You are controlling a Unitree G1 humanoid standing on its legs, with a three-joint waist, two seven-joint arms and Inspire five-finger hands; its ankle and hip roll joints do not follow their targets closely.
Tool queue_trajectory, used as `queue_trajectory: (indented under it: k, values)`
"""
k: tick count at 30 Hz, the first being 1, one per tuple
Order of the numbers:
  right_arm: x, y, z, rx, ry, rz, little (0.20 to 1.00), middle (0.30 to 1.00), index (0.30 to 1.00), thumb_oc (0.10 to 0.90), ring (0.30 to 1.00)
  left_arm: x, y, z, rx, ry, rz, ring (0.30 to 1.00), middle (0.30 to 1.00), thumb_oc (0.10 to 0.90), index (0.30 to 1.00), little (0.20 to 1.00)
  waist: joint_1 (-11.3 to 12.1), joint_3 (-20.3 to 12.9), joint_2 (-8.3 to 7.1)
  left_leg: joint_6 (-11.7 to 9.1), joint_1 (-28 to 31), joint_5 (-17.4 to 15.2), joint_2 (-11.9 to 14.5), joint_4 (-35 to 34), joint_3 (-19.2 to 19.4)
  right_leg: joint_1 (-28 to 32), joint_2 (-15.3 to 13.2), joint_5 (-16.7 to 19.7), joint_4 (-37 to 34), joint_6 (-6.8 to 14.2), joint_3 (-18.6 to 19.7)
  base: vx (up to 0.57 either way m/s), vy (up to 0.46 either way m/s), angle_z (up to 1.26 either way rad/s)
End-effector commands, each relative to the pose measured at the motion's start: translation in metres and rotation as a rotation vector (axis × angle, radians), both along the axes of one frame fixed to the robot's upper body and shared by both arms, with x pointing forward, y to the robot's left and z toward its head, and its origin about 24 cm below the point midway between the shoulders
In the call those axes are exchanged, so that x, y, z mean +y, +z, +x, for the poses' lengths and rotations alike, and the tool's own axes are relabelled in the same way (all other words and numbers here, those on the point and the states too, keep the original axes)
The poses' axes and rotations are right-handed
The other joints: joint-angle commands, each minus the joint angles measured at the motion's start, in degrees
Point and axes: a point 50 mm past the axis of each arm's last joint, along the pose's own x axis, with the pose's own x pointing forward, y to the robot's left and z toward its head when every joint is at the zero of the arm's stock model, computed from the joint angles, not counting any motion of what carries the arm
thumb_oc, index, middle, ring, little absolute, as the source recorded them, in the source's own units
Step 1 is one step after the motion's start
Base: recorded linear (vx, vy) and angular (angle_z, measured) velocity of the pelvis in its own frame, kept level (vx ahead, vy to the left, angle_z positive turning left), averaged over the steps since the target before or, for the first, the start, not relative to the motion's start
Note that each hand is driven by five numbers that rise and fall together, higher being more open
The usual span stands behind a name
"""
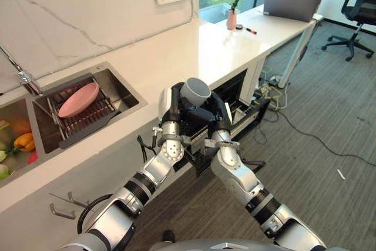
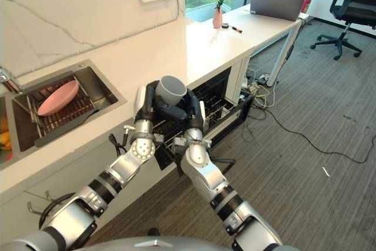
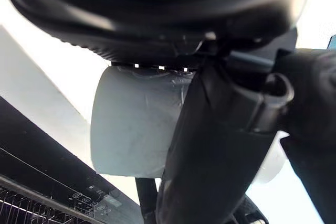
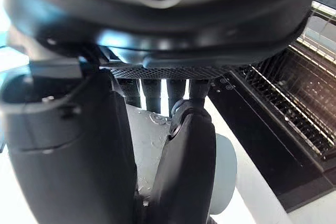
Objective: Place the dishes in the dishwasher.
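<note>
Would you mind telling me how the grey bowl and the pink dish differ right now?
The grey bowl is held up between the left hand and right hand, above the open dishwasher rack; the pink dish leans tilted on the sink rack, untouched. The bowl looks deeper, the dish shallower and wider. Neither is in the dishwasher yet.

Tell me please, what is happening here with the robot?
The robot holds a grey bowl between both hands, the left hand and the right hand, above the open dishwasher under the counter. The bowl is not yet in the rack. A pink plate lies on the rack in the sink, waiting. By the sink's edge some vegetables show.
</note>
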Motion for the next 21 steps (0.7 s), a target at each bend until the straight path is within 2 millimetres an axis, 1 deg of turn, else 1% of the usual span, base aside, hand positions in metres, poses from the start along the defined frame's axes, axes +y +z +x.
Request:
queue_trajectory:
  k: [1,6,8,9,10,11,12,13,14,16,18,21]
  values:
    - [0.034,0.098,0.029,-0.333,0.031,0.217,0.3,0.3,0.3,0.4,0.3,-0.07,0.07,0.008,-0.312,-0.268,-0.028,0.3,0.3,0.4,0.3,0.3,1.4,-1.6,-1.0,0.5,2.2,-5.9,-1.5,0.2,-2.8,-1.0,-0.3,-0.1,0.7,1.4,-0.2,0.01,0.009,0.08]
    - [0.033,0.103,0.031,-0.356,0.023,0.192,0.3,0.3,0.3,0.4,0.3,-0.073,0.07,0.007,-0.297,-0.296,-0.05,0.3,0.3,0.4,0.3,0.3,1.6,-1.6,-0.99,0.5,2.1,-5.9,-1.7,0.2,-3.0,-0.9,-0.4,-0.2,0.7,1.5,-0.5,0.0,0.003,0.01]
    - [0.03,0.105,0.033,-0.376,-0.01,0.164,0.3,0.3,0.3,0.4,0.3,-0.075,0.071,0.007,-0.292,-0.302,-0.062,0.3,0.3,0.4,0.3,0.3,1.7,-1.7,-0.98,0.6,2.1,-5.9,-1.7,0.2,-3.0,-0.9,-0.4,-0.2,0.7,1.5,-0.7,0.0,0.011,0.06]
    - [0.026,0.109,0.034,-0.389,-0.062,0.168,0.3,0.3,0.3,0.4,0.3,-0.077,0.071,0.006,-0.29,-0.306,-0.08,0.321,0.321,0.414,0.321,0.321,1.7,-1.6,-0.96,0.6,2.1,-5.9,-1.7,0.2,-3.0,-0.9,-0.4,-0.2,0.7,1.6,-0.8,0.0,0.006,0.03]
    - [0.026,0.109,0.034,-0.389,-0.062,0.168,0.3,0.3,0.3,0.4,0.3,-0.077,0.071,0.006,-0.29,-0.306,-0.08,0.373,0.373,0.449,0.373,0.373,1.7,-1.6,-0.96,0.6,2.1,-5.9,-1.7,0.2,-3.0,-0.9,-0.4,-0.2,0.7,1.6,-0.8,0.0,0.0,0.0]
    - [0.021,0.113,0.035,-0.398,-0.119,0.181,0.3,0.3,0.3,0.4,0.3,-0.079,0.071,0.005,-0.286,-0.311,-0.09,0.554,0.554,0.569,0.554,0.554,1.7,-1.6,-0.88,0.6,2.1,-5.9,-1.8,0.2,-3.1,-0.8,-0.4,-0.3,0.7,1.6,-1.0,0.0,0.0,0.0]
    - [0.017,0.116,0.036,-0.405,-0.162,0.19,0.3,0.3,0.3,0.4,0.3,-0.081,0.069,0.003,-0.281,-0.32,-0.093,0.625,0.625,0.616,0.625,0.625,1.8,-1.6,-0.83,0.6,2.1,-5.9,-1.7,0.2,-3.2,-0.8,-0.5,-0.4,0.7,1.6,-1.1,0.0,0.0,0.0]
    - [0.014,0.118,0.038,-0.406,-0.201,0.193,0.3,0.3,0.3,0.4,0.3,-0.083,0.068,0.002,-0.279,-0.327,-0.092,0.808,0.808,0.739,0.808,0.808,1.8,-1.6,-0.78,0.6,2.1,-5.9,-1.7,0.2,-3.4,-0.8,-0.4,-0.4,0.7,1.6,-1.2,0.0,0.0,0.0]
    - [0.011,0.12,0.039,-0.407,-0.24,0.206,0.3,0.3,0.3,0.4,0.3,-0.085,0.068,0.002,-0.277,-0.331,-0.09,0.9,0.9,0.8,0.9,0.9,1.9,-1.7,-0.75,0.6,2.0,-5.9,-1.8,0.2,-3.4,-0.7,-0.4,-0.5,0.7,1.5,-1.3,0.0,0.005,0.04]
    - [0.008,0.123,0.04,-0.405,-0.276,0.222,0.3,0.3,0.3,0.4,0.3,-0.086,0.066,0.001,-0.273,-0.335,-0.091,0.9,0.9,0.8,0.9,0.9,2.0,-1.7,-0.81,0.6,2.0,-5.9,-1.8,0.2,-3.6,-0.7,-0.3,-0.6,0.7,1.5,-1.4,0.0,0.001,0.08]
    - [-0.003,0.127,0.043,-0.403,-0.357,0.24,0.3,0.3,0.3,0.4,0.3,-0.087,0.062,-0.001,-0.251,-0.347,-0.091,0.9,0.9,0.8,0.9,0.9,2.2,-1.8,-0.78,0.6,1.9,-5.8,-1.7,0.2,-3.9,-0.6,-0.2,-0.9,0.7,1.4,-1.7,0.0,-0.004,0.05]
    - [-0.008,0.128,0.045,-0.4,-0.397,0.242,0.3,0.3,0.3,0.4,0.3,-0.087,0.058,-0.003,-0.236,-0.359,-0.088,0.9,0.9,0.8,0.9,0.9,2.5,-1.7,-0.83,0.6,1.9,-5.8,-1.8,0.2,-4.2,-0.5,-0.1,-1.0,0.7,1.4,-1.9,0.0,-0.009,0.14]
